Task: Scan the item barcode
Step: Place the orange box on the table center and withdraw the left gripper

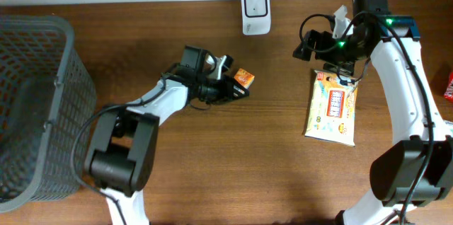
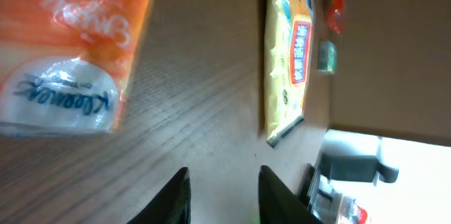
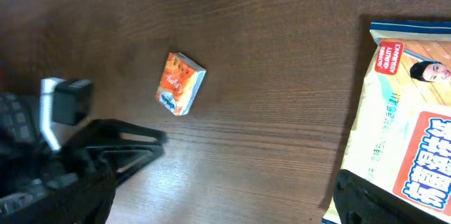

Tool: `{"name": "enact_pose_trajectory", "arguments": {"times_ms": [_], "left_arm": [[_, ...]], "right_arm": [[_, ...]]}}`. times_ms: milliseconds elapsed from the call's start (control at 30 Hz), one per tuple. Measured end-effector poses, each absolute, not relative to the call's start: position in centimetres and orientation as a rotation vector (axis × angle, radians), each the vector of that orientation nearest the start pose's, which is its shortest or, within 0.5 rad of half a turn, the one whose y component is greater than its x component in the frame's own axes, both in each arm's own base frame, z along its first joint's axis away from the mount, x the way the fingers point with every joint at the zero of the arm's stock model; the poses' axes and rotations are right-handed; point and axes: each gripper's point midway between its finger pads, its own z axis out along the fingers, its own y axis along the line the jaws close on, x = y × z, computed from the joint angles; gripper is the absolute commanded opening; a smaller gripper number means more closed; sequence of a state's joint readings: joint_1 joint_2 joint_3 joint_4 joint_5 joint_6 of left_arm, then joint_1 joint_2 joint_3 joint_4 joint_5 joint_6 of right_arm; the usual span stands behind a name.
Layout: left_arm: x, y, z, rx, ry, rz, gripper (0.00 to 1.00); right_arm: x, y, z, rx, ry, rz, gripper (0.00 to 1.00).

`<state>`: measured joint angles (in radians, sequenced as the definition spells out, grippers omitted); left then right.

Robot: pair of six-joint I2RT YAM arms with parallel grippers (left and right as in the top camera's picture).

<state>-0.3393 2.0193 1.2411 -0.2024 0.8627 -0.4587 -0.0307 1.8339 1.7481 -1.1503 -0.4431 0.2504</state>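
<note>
Overhead view: the left gripper point(image 1: 237, 89) sits low over the wooden table point(image 1: 233, 161), its tips right beside the little orange Kleenex tissue pack point(image 1: 245, 78). The pack lies mid-table, below and a touch left of the white barcode scanner point(image 1: 255, 11) standing at the far edge.

Left wrist camera: the two dark fingers point(image 2: 175, 196) stand apart with bare wood between them. The tissue pack point(image 2: 67, 48) is out ahead and off to one side, not in the gap, so that claw, though closing, is holding nothing.

Over on the right, the right gripper point(image 1: 342, 78) hangs above the top end of the yellow wet-wipes pack point(image 1: 333, 108), which lies flat on the table. Its wrist camera catches one finger point(image 3: 380, 199) at the edge of the wipes point(image 3: 416, 132); the jaws are spread wide and empty.

A grey mesh basket point(image 1: 67, 34) fills the left edge, and a red packet point(image 1: 449, 83) peeks in at the far right.
</note>
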Motion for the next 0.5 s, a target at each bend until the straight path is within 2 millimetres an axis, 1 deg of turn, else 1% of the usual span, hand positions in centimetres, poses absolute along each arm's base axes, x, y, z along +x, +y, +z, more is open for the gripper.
{"name": "enact_pose_trajectory", "arguments": {"times_ms": [33,67,100,133,167,200,233,267,300,367,433,500], "left_arm": [[40.8,-25.6,8.9,0.153,2.542,-1.23,0.28],[43.1,-23.6,10.7,0.098,2.47,-1.057,0.29],[45.6,-21.9,11.7,0.067,2.385,-0.883,0.27],[47.1,-21.0,11.8,0.055,2.337,-0.763,0.24],[47.5,-21.0,11.2,0.058,2.335,-0.705,0.22],[47.6,-21.6,10.0,0.072,2.344,-0.675,0.14],[47.0,-22.7,7.5,0.099,2.393,-0.65,0.0],[45.9,-23.8,4.8,0.133,2.454,-0.633,0.0],[45.0,-24.9,3.2,0.163,2.492,-0.625,0.0],[44.3,-26.1,3.0,0.195,2.495,-0.63,0.0],[43.0,-25.5,1.9,0.171,2.582,-0.606,0.0],[41.9,-25.7,1.7,0.144,2.634,-0.662,0.0]], "right_arm": [[41.5,6.1,19.1,0.285,2.77,0.675,0.99],[41.5,6.1,19.1,0.285,2.771,0.675,0.99],[41.5,6.1,19.1,0.286,2.771,0.675,0.99],[41.5,6.1,19.1,0.285,2.77,0.675,0.99],[41.5,6.1,19.1,0.286,2.771,0.675,0.99],[41.5,6.1,19.1,0.285,2.77,0.675,0.99],[41.5,6.1,19.1,0.286,2.77,0.675,0.98],[41.5,6.1,19.1,0.285,2.77,0.674,0.99],[41.5,6.1,19.1,0.285,2.77,0.675,0.99],[41.5,6.1,19.1,0.285,2.77,0.675,0.99],[41.6,6.1,19.1,0.283,2.767,0.674,0.99],[41.5,6.1,19.1,0.285,2.77,0.675,0.99]]}}
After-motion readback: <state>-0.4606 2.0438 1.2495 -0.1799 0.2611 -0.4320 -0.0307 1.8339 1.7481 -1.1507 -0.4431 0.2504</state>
